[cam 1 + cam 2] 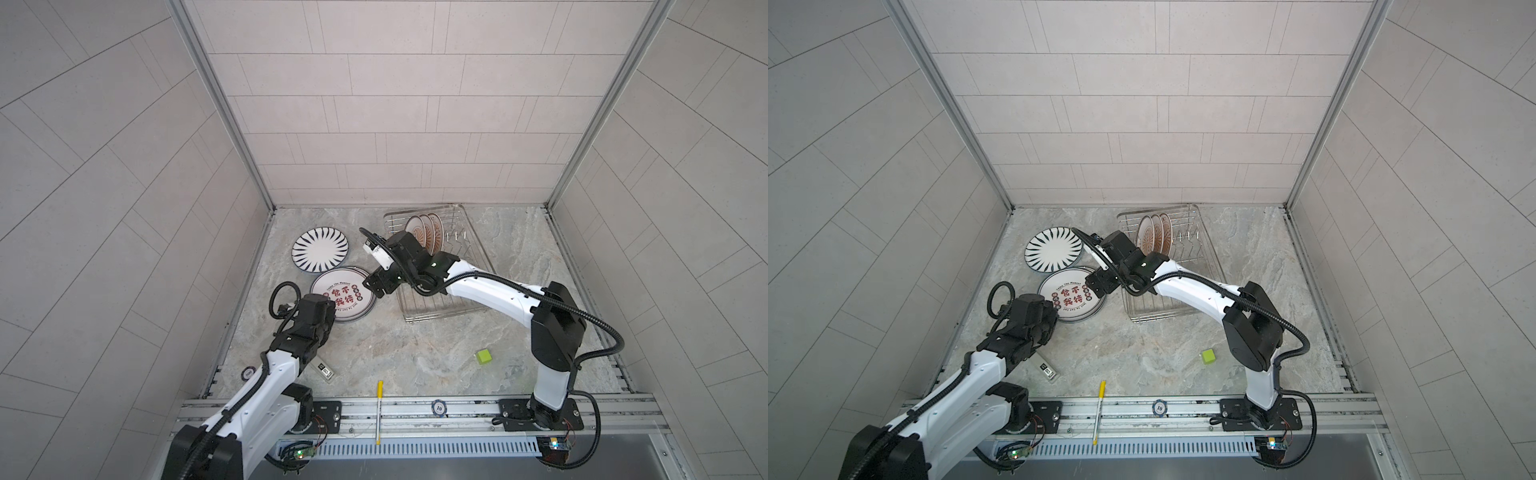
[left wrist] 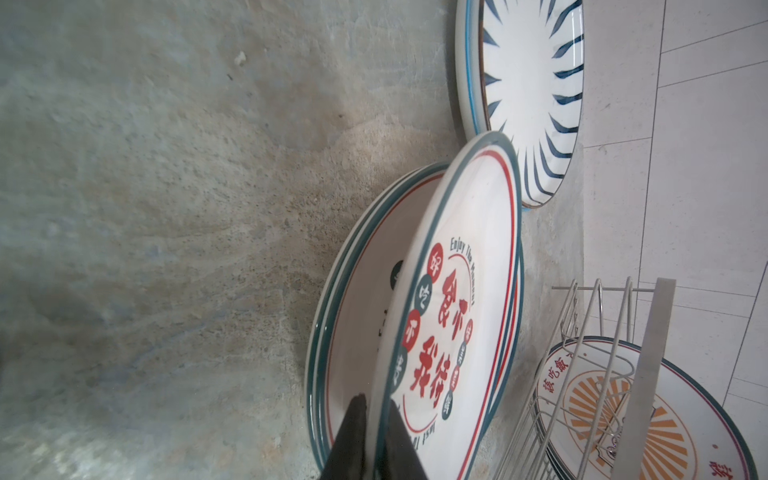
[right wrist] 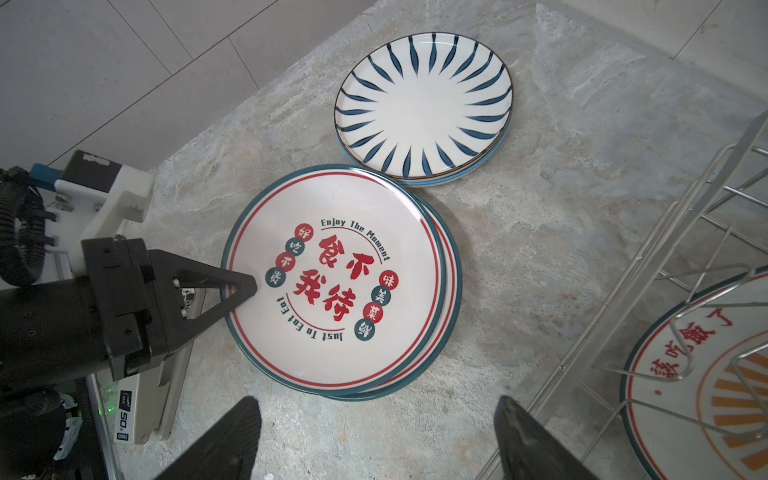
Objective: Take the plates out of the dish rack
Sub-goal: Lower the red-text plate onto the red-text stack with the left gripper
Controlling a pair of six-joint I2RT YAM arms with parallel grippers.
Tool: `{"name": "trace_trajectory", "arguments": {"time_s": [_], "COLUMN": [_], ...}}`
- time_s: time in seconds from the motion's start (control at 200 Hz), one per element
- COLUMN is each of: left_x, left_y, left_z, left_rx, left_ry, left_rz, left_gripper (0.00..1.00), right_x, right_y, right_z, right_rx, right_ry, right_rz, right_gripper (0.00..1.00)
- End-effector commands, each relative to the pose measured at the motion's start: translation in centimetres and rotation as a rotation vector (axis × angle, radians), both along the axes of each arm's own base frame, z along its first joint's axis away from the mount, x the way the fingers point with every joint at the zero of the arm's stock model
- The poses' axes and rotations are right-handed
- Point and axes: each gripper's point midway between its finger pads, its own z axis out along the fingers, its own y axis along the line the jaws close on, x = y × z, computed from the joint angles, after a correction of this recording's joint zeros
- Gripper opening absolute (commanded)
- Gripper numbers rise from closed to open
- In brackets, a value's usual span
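Observation:
Two stacks lie on the table left of the dish rack (image 1: 424,318) (image 1: 1154,316). The dark-blue striped plates (image 1: 320,250) (image 3: 424,108) are farther back. Nearer is a stack whose top plate, the one with red characters (image 1: 345,295) (image 3: 332,282), sits offset on those beneath. My left gripper (image 2: 376,401) (image 1: 332,298) is shut on this top plate's near rim, which tilts up off the stack in the left wrist view. My right gripper (image 3: 376,401) (image 1: 372,286) hangs open over bare table between that stack and the rack. Three orange-sunburst plates (image 1: 424,232) (image 2: 681,415) stand upright in the rack's far end.
A green cube (image 1: 483,356) sits at the front right. A yellow pen (image 1: 379,411) and a "10" chip (image 1: 439,407) lie on the front rail. A small white labelled device (image 1: 323,371) and another chip (image 1: 248,374) lie beside my left arm. Walls enclose three sides.

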Motion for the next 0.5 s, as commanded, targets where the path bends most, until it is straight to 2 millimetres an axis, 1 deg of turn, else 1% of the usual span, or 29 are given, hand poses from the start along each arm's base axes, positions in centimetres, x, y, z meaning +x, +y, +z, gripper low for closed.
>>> {"name": "trace_trajectory", "arguments": {"time_s": [0.0, 0.135, 0.245, 0.43, 0.47, 0.495], "left_x": [0.48, 0.46, 0.51, 0.46, 0.49, 0.45], "left_y": [0.05, 0.1, 0.13, 0.36, 0.51, 0.65], "left_z": [0.04, -0.21, -0.32, -0.29, -0.08, -0.04], "left_rx": [-0.016, -0.012, -0.009, 0.006, 0.016, 0.022], "left_ry": [-0.019, -0.012, -0.014, -0.011, -0.016, -0.016], "left_rz": [0.016, 0.017, 0.017, 0.021, 0.024, 0.028], "left_gripper": [0.19, 0.26, 0.37, 0.5, 0.55, 0.57], "right_x": [-0.24, -0.24, -0.2, -0.07, -0.05, -0.04], "right_y": [0.28, 0.12, 0.01, -0.02, -0.03, -0.02], "right_z": [0.01, -0.08, -0.23, -0.33, -0.32, -0.3], "right_rx": [-0.014, -0.02, -0.025, -0.029, -0.03, -0.029], "right_ry": [-0.006, -0.008, -0.008, -0.011, -0.011, -0.012], "right_rz": [0.015, 0.011, 0.007, 0.002, 0.001, 0.0], "right_gripper": [0.89, 0.89, 0.89, 0.89, 0.89, 0.89]}}
